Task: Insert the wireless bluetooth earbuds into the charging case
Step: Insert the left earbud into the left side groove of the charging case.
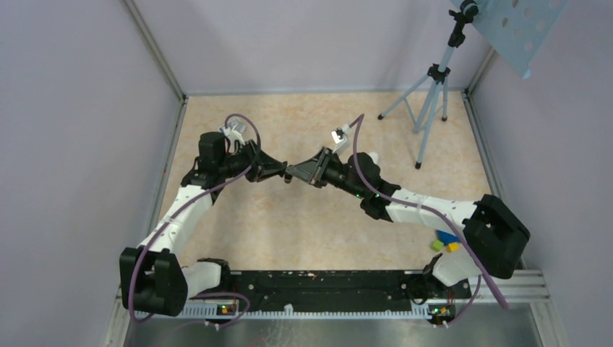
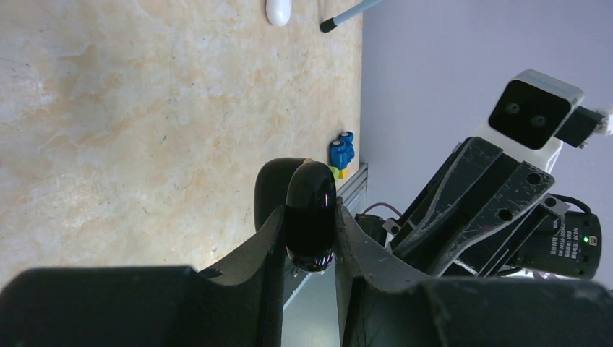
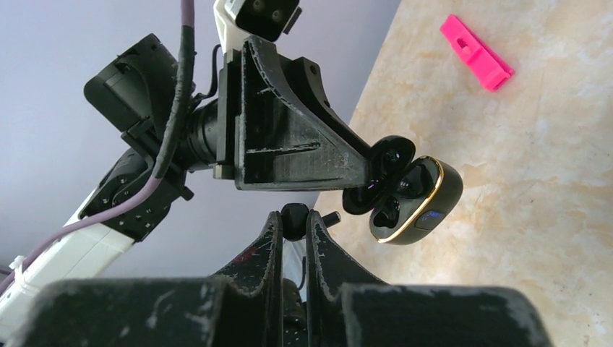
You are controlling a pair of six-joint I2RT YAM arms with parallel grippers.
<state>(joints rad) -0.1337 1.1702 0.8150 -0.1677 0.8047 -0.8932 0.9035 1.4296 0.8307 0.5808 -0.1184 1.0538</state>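
Note:
The charging case (image 3: 426, 195) is glossy black with a gold rim and a bluish spot. It hangs open above the table, its lid (image 3: 390, 155) swung back. My left gripper (image 2: 309, 235) is shut on the case (image 2: 309, 206), which it pinches by its sides. My right gripper (image 3: 295, 221) is shut on a small dark rounded earbud (image 3: 295, 215), just left of the case's open face and apart from it. In the top view both grippers, left (image 1: 283, 172) and right (image 1: 293, 174), meet tip to tip over the middle of the table. One other earbud shows in the case.
A pink flat piece (image 3: 477, 52) lies on the table beyond the case. A white pill-shaped object (image 2: 278, 11) lies near a tripod (image 1: 430, 101) at the back right. Blue and yellow blocks (image 1: 444, 242) sit by the right arm's base. Walls close in three sides.

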